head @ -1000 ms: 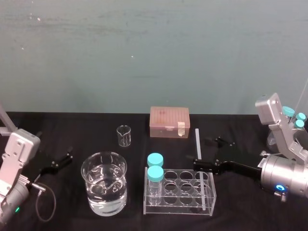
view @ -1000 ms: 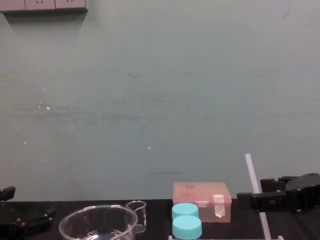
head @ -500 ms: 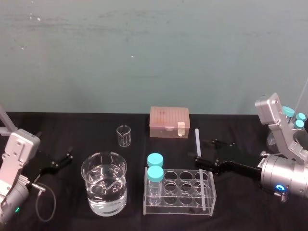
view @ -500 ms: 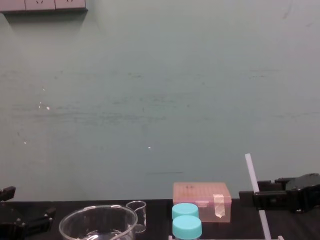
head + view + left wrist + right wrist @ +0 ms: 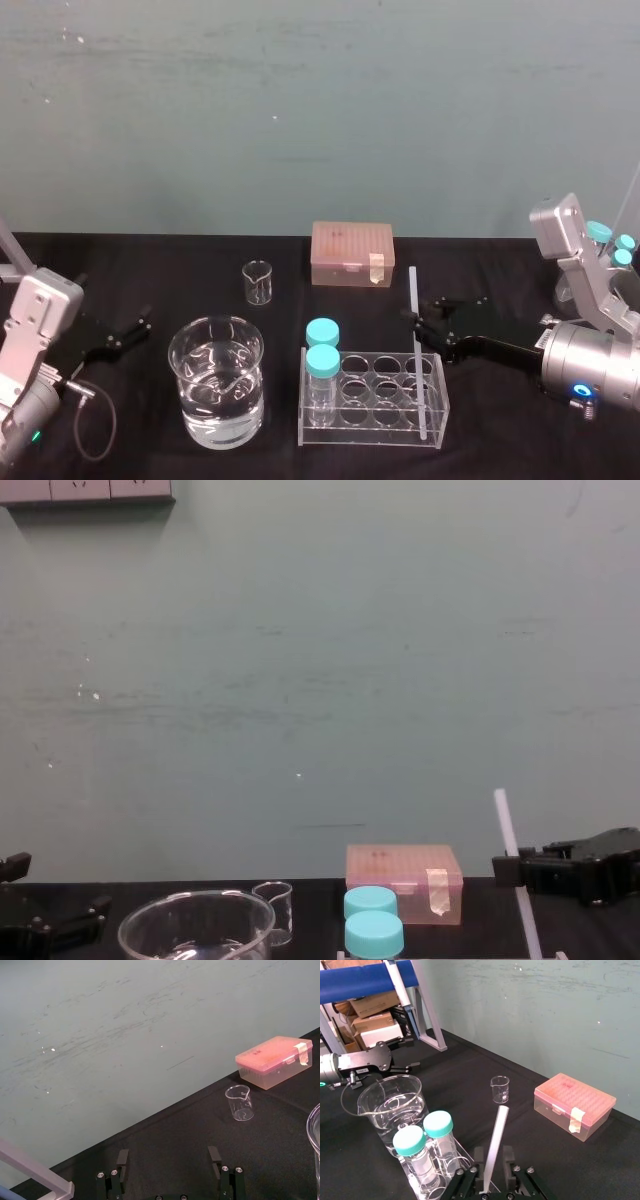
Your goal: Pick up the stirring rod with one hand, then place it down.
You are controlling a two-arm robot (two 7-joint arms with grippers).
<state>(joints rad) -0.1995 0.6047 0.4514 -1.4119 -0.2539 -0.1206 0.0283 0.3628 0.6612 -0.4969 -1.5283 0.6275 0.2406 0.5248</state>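
Stirring rod [image 5: 413,290] standing nearly upright in the right end of the clear tube rack [image 5: 370,428], its foot down inside the rack, so by appearance not yet lifted; both pick-up and set-down remain. Right gripper [image 5: 420,320] reaches in from the right, level with the rod just above the rack's top; whether it has clamped the rod cannot be told, as the contact is masked at the edge of the right wrist view. Left gripper [image 5: 168,1156] idle near the left of the black table [image 5: 150,262], jaws spread and empty. Two blue-capped jars [image 5: 322,345] occupy the rack's left end. In the chest view the rod's lower part is cut off by the frame
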